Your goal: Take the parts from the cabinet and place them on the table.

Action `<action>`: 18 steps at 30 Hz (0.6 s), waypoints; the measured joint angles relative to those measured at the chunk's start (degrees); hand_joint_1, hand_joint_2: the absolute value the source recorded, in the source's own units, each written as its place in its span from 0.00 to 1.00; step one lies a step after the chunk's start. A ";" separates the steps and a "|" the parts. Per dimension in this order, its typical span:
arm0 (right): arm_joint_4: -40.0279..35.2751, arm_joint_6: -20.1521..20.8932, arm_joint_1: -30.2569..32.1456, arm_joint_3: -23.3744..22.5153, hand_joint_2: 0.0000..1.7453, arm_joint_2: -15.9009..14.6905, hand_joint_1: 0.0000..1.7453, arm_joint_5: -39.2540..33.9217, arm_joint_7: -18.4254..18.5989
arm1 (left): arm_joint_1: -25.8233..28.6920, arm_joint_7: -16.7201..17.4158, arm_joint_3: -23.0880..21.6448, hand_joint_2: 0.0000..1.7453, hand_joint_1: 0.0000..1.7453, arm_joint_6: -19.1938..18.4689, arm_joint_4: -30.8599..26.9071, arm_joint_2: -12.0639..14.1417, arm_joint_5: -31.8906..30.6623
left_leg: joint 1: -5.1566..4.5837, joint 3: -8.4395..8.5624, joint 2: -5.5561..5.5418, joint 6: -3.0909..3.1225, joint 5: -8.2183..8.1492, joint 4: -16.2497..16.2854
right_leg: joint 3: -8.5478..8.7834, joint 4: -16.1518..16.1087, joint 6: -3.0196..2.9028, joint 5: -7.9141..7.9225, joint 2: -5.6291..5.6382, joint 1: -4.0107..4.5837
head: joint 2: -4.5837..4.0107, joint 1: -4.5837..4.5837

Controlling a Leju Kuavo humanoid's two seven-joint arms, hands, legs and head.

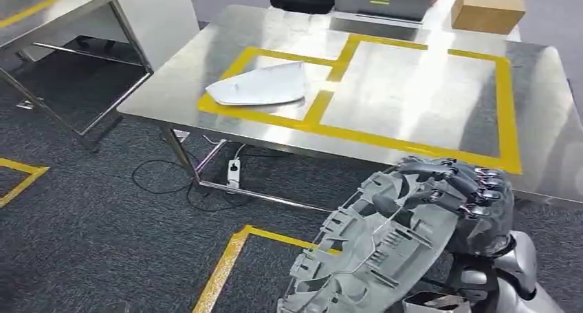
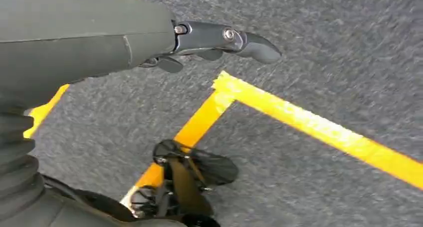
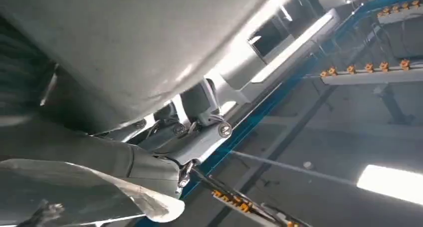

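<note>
Yellow-taped steel table (image 1: 426, 113), grey carpet (image 1: 103, 210)

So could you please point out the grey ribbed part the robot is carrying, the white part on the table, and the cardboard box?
Grey ribbed part (image 1: 375, 247): head view, on its ribbed inner face.
White part (image 1: 261, 86): head view, middle of its top surface.
Cardboard box (image 1: 488, 9): head view, on its top face.
</note>
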 joint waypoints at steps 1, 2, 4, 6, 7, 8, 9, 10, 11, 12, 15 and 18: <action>0.00 -0.02 0.02 -0.15 1.00 0.00 1.00 0.02 0.09 | -0.14 0.00 0.02 1.00 0.00 0.00 0.04 -0.07 0.00 | -0.14 0.40 0.00 -0.22 -0.24 0.06 | 0.13 -0.72 -0.31 -1.70 -0.12 0.18 | 0.00 -0.26; 0.00 -0.02 -0.20 -0.22 1.00 0.00 1.00 0.07 0.19 | -0.26 0.00 0.02 1.00 0.00 0.00 0.04 -0.04 0.00 | -0.13 0.05 -0.08 -0.58 -0.46 0.06 | 0.36 -2.63 -0.41 -4.26 -0.17 0.37 | 0.00 -0.05; 0.00 -0.09 0.07 -0.42 1.00 0.00 1.00 0.17 0.37 | -0.12 0.02 0.02 1.00 0.00 -0.02 0.09 -0.11 0.00 | -0.25 0.74 0.05 -1.50 -0.31 0.42 | 0.78 -3.22 -1.28 -2.40 0.02 0.41 | 0.00 -0.15; 0.00 -0.13 0.06 -0.50 1.00 0.02 1.00 0.30 0.48 | -0.12 0.02 0.02 1.00 0.00 -0.02 0.09 0.07 0.00 | -0.15 1.24 0.07 -1.93 -1.10 0.76 | 3.16 -3.73 -1.40 -1.76 -0.07 -0.18 | 0.00 -0.07; -0.02 -0.13 -0.01 -0.70 1.00 0.00 1.00 0.35 0.48 | -0.26 0.02 0.02 1.00 0.00 -0.02 0.09 0.02 0.00 | -0.14 0.78 0.09 -2.29 -2.01 2.26 | 3.65 -3.80 -1.65 -1.91 -0.08 -0.16 | 0.00 -0.33; 0.00 -0.15 -0.11 -0.76 1.00 0.02 1.00 0.39 0.50 | -0.34 0.02 0.02 1.00 0.00 -0.02 0.09 0.04 0.00 | 0.06 -0.94 0.10 -2.73 -3.68 5.55 | 3.90 -3.80 -1.96 -2.13 -0.17 -0.16 | 0.00 -0.37; 0.00 -0.15 -0.05 -0.76 1.00 0.04 1.00 0.44 0.57 | -0.34 0.02 0.02 1.00 0.00 -0.02 0.09 0.04 0.00 | 0.26 -3.37 0.11 -2.95 -5.53 9.72 | 4.13 -3.80 -1.98 -2.43 -0.17 -0.14 | 0.00 -0.39; 0.00 -0.15 0.02 -0.79 1.00 0.04 1.00 0.44 0.59 | -0.30 0.02 0.02 1.00 0.00 -0.02 0.09 0.04 -0.02 | 0.32 -5.73 0.12 -3.17 -6.99 13.48 | 4.31 -3.79 -1.96 -2.74 -0.14 -0.13 | 0.00 -0.31; 0.00 -0.15 0.13 -0.79 1.00 0.04 1.00 0.42 0.66 | -0.12 0.02 0.02 1.00 0.00 -0.02 0.11 0.02 -0.02 | 0.38 -7.57 0.12 -3.32 -7.21 15.72 | 4.65 -3.78 -1.93 -3.08 -0.03 -0.13 | 0.00 -0.44; 0.00 -0.15 0.31 -0.76 1.00 0.04 1.00 0.42 0.72 | 0.00 0.09 0.02 1.00 0.00 -0.02 0.13 0.02 -0.02 | 0.46 -7.92 0.12 -3.45 -5.69 15.09 | 5.18 -3.78 -1.85 -3.48 0.09 -0.14 | 0.00 -0.42; 0.00 -0.15 0.58 -0.76 1.00 0.04 1.00 0.39 0.74 | -0.01 0.17 0.04 1.00 0.00 0.04 0.13 0.09 -0.02 | 0.44 -4.50 0.16 -2.96 3.53 3.19 | 7.14 -3.78 -1.41 -4.89 0.10 -0.14 | 0.00 -0.37; 0.00 -0.28 0.63 -0.83 1.00 0.04 1.00 0.37 0.74 | -0.05 0.41 0.09 1.00 0.00 -0.02 0.20 0.13 -0.11 | -0.17 -3.94 0.34 -1.61 2.52 0.67 | 7.40 -4.08 -0.23 -5.75 0.06 -0.03 | 0.00 -0.37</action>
